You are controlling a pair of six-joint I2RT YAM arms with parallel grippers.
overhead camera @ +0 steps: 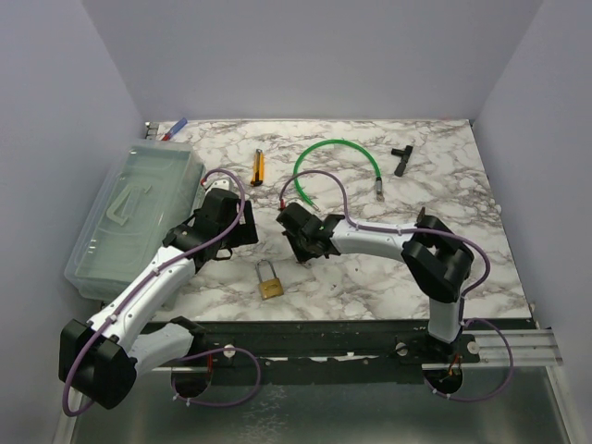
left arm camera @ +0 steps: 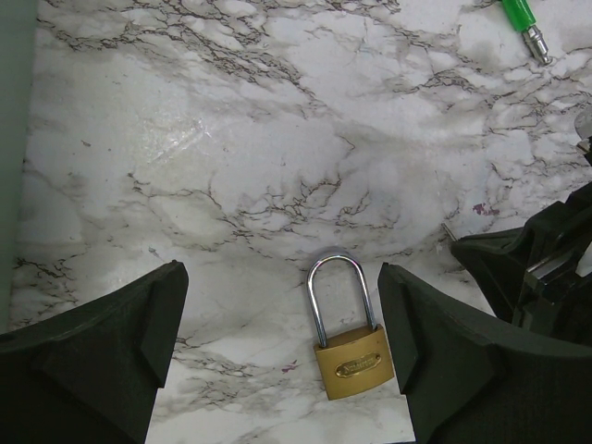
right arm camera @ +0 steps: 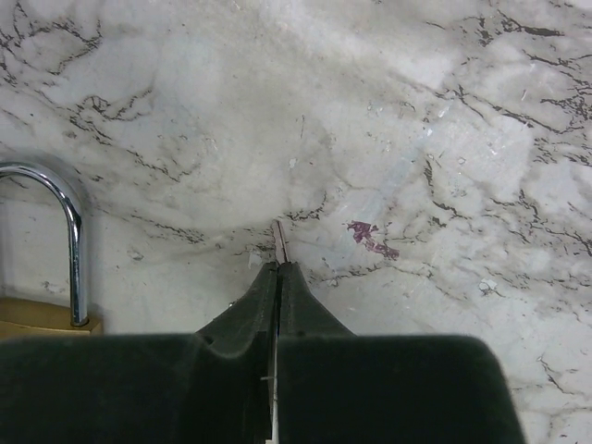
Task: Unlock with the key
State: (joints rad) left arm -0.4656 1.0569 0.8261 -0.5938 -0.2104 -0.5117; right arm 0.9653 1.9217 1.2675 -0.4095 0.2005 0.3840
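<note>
Key (right arm camera: 279,239): a thin silvery sliver pinched in the right jaws. Only a short tip shows past the fingertips, pointing away from the wrist towards the worktop (overhead camera: 370,273). The left wrist view shows the same tip (left arm camera: 448,231) poking from the dark right jaws at the frame's right side. Whether it touches the marble I cannot tell.
Right jaws: pressed together on the key, the two black fingers (right arm camera: 310,310) meeting along a narrow seam, low over the worktop.
Left jaws: spread wide and holding nothing. One finger (left arm camera: 102,361) shows at each lower corner of the left wrist view.
Padlock (overhead camera: 270,283): small brass body with a steel shackle shut, lying flat near the front edge, between the two arms' heads.
Padlock and left jaws: the padlock (left arm camera: 351,347) lies on the worktop, well below the spread fingers.
Key and padlock: apart. In the right wrist view the shackle (right arm camera: 74,231) stands at the far left and the key tip is near the middle.
Stain (right arm camera: 370,236): a small purple mark on the marble just right of the key tip.
Cable (overhead camera: 338,153): a green loop towards the back, its metal end (left arm camera: 536,42) showing in the left wrist view.
T-tool (overhead camera: 401,157): black, at the back right.
Box (overhead camera: 139,217): clear plastic, on the left side.
Knife (overhead camera: 259,166): yellow and black, between the box and the cable.
</note>
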